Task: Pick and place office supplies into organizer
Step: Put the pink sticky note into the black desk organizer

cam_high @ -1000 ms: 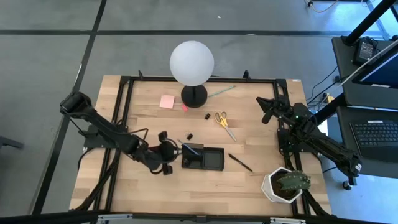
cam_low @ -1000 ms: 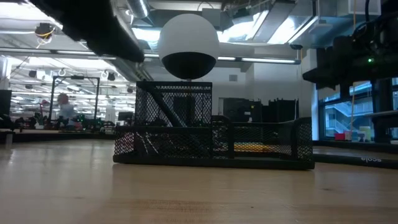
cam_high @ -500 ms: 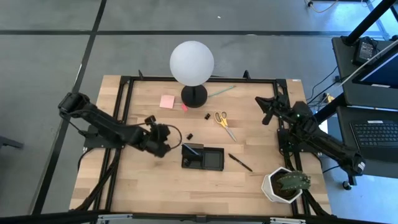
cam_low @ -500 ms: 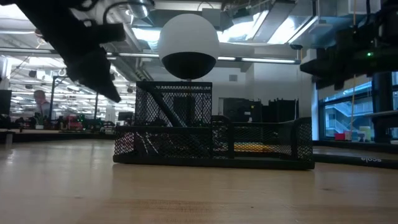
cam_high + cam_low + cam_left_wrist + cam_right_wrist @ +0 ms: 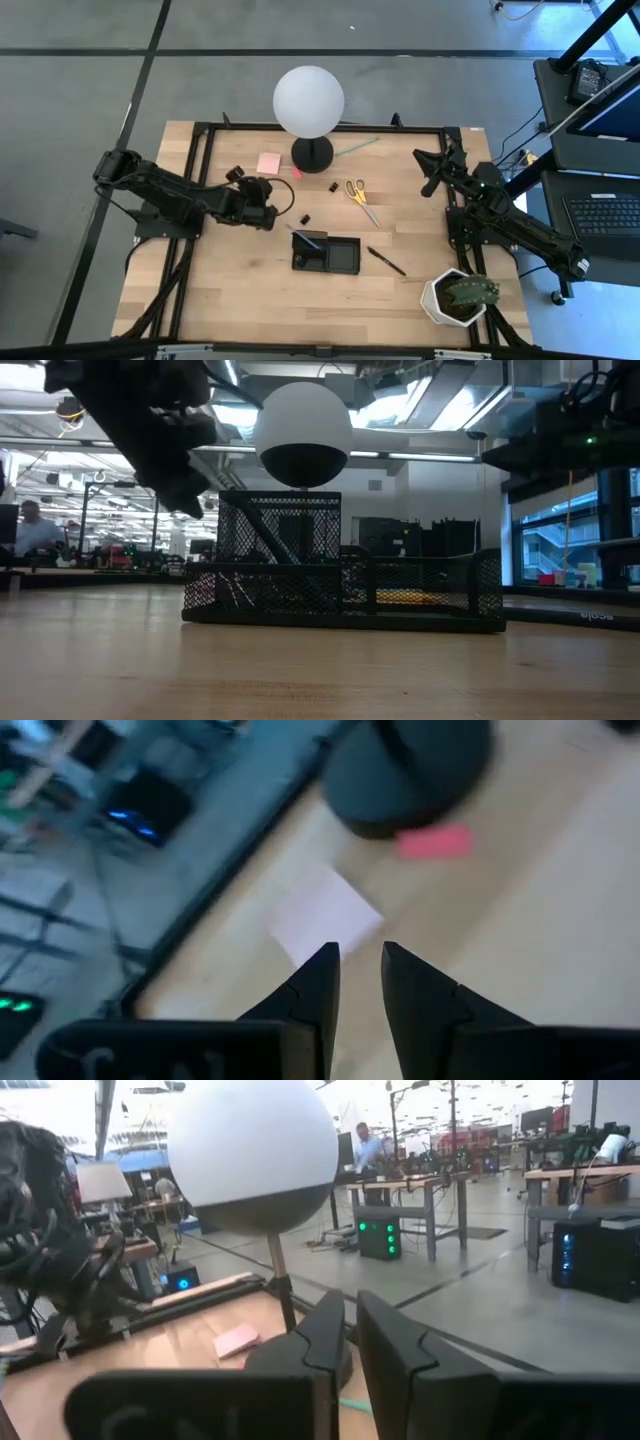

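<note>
- Pale wood planks make up the surface (image 5: pixel 230 300), which sits in a black metal frame on a grey floor crossed by dark lines.
- White globe lamp on a black round base (image 5: pixel 309 103) stands at the far middle of the surface; the rest is placed from it.
- Just beside the lamp base, on the left arm's side, lies the pink square sticky-note pad (image 5: pixel 268 163), with a small pink-red piece next to it.
- Low black mesh organizer (image 5: pixel 326 252) sits nearer the front edge than the lamp, with a thin dark pen leaning in one of its compartments.
- Yellow-handled scissors (image 5: pixel 359 193) lie between lamp and organizer, toward the right arm's side; tiny black binder clips (image 5: pixel 332 187) rest near them.
- A thin dark pen (image 5: pixel 386 262) lies on the organizer's right-arm side; a thin green stick (image 5: pixel 356 147) lies beside the lamp base.
- Left tool (image 5: pixel 262 205) hangs near the pad with nothing in it, fingers (image 5: pixel 312 988) a narrow gap apart.
- Right tool (image 5: pixel 437 168) waits well apart from the lamp at the surface's edge, its fingers a narrow gap apart, holding nothing.
- White pot with a green plant (image 5: pixel 458 296) stands at the front corner.
- Beyond the surface, the low view shows a bright workshop with ceiling lights, benches and a person (image 5: pixel 32 530) far off.
</note>
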Robot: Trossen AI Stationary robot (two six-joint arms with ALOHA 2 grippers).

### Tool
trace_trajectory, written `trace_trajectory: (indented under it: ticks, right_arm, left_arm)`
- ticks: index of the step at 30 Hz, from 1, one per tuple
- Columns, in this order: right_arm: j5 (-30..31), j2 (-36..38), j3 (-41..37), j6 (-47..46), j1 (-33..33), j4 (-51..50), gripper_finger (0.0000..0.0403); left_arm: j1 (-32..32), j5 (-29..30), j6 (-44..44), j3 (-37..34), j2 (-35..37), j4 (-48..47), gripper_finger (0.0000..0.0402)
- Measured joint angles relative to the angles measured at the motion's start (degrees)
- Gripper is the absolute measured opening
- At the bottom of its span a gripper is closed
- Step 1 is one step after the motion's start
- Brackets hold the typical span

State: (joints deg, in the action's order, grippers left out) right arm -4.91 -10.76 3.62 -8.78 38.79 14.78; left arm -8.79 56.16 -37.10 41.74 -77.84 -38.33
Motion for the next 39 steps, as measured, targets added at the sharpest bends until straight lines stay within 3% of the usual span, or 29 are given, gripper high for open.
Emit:
trace_trajectory:
  ticks: [8, 12, 21, 27, 30, 33, 39]
  right_arm:
    - [-0.02, 0.00, -0.45, 0.29, 0.00, -1.23, 0.0037]
    - [-0.02, 0.00, -1.88, 0.02, 0.00, -1.50, 0.0037]
    - [-0.08, 0.00, -2.71, -0.14, 0.00, -3.05, 0.0037]
    - [-0.13, 0.00, -2.71, -1.55, 0.00, -3.10, 0.0037]
    - [-0.13, 0.00, -2.71, -1.69, 0.00, -3.10, 0.0037]
    - [-0.15, 0.00, -2.73, -2.52, 0.00, -3.09, 0.0037]
    - [-0.11, 0.00, -2.73, -2.84, 0.00, -3.08, 0.0037]
  left_arm:
    - [3.82, 1.08, -14.08, 0.00, 0.00, 0.24, 0.0072]
    - [8.80, -3.53, -19.43, 0.00, 0.00, 0.33, 0.0072]
    - [22.09, -16.00, -5.65, -0.10, -0.02, 2.82, 0.0072]
    - [30.57, -27.36, 8.34, -5.21, -0.04, 21.77, 0.0072]
    - [34.54, -31.56, 10.71, -8.32, -0.04, 27.74, 0.0065]
    - [37.32, -32.18, 10.88, -10.33, -0.04, 31.13, 0.0056]
    - [39.70, -36.25, 10.65, -12.93, -0.07, 36.88, 0.0041]
